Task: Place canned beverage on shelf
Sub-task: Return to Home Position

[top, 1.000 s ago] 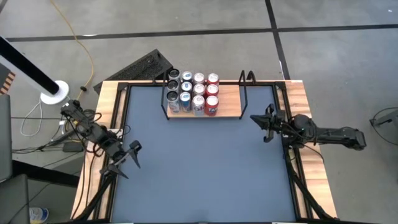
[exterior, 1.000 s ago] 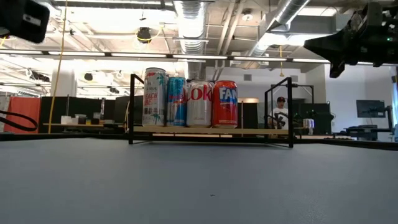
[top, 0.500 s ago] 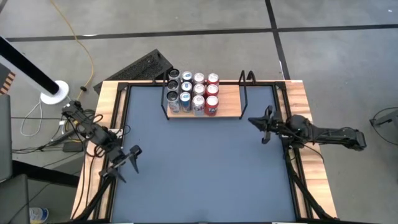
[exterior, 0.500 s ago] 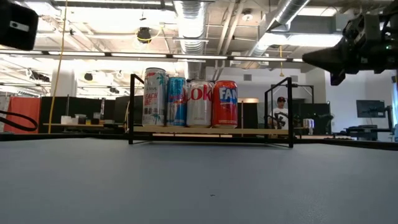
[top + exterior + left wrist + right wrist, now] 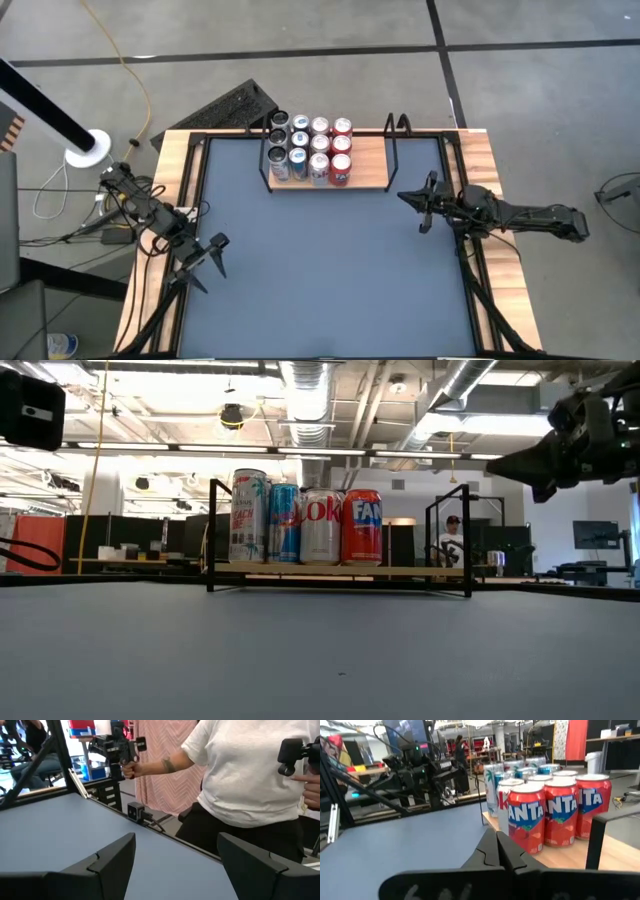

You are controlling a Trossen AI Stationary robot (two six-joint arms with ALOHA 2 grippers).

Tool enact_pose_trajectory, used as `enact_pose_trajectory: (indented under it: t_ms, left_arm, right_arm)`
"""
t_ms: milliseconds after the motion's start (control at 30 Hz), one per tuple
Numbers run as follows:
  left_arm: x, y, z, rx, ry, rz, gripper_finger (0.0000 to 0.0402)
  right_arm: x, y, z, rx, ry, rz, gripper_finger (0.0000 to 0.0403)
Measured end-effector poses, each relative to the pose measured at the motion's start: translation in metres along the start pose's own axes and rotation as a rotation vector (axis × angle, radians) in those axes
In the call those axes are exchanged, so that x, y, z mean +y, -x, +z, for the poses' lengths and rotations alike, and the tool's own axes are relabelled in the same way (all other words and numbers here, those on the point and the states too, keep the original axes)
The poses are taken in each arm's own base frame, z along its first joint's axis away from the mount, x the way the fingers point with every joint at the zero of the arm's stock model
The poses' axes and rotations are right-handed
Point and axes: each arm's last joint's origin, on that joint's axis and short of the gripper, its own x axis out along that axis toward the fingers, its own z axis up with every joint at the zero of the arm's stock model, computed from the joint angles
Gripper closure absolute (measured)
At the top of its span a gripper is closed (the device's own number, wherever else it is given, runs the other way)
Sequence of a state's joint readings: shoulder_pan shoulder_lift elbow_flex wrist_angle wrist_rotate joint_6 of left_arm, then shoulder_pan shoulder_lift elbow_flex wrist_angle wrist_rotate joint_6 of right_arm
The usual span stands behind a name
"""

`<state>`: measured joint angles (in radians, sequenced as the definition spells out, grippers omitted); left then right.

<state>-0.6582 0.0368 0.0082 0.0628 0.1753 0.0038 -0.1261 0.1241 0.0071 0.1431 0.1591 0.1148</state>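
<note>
Twelve cans [image 5: 310, 150] stand in rows on the shelf [image 5: 366, 166], at the far edge of the table [image 5: 320, 290] — placing looks finished. The left gripper [image 5: 209, 260] hovers wide and empty; the right gripper [image 5: 404, 197], pinched closed on nothing, hovers near the shelf.

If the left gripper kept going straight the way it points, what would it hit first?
Likely the person in the white shirt: the open left gripper points nearly level, out over the bare table top. The person stands beyond the table's edge.
</note>
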Motion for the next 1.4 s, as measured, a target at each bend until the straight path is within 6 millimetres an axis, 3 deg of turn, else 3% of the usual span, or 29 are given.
enact_pose_trajectory:
  t_ms: [167,567,867,1400]
  left_arm:
    - [0.0001,-0.0001,-0.0003,0.001,-0.023,0.006,0.0133]
    - [0.0068,0.0007,-0.0030,0.029,-0.019,0.240,0.0133]
    - [0.0073,0.0009,-0.0027,0.011,0.096,0.258,0.0132]
    - [0.0073,0.0009,-0.0027,0.011,0.095,0.258,0.0132]
  right_arm:
    - [-0.0006,0.0001,-0.0047,0.049,-0.004,-0.006,0.0403]
    - [-0.0010,0.0003,-0.0081,0.082,0.024,-0.010,0.0403]
    - [-0.0013,0.0004,-0.0096,0.096,0.026,-0.012,0.0403]
    - [-0.0013,0.0005,-0.0102,0.103,0.027,-0.012,0.0403]
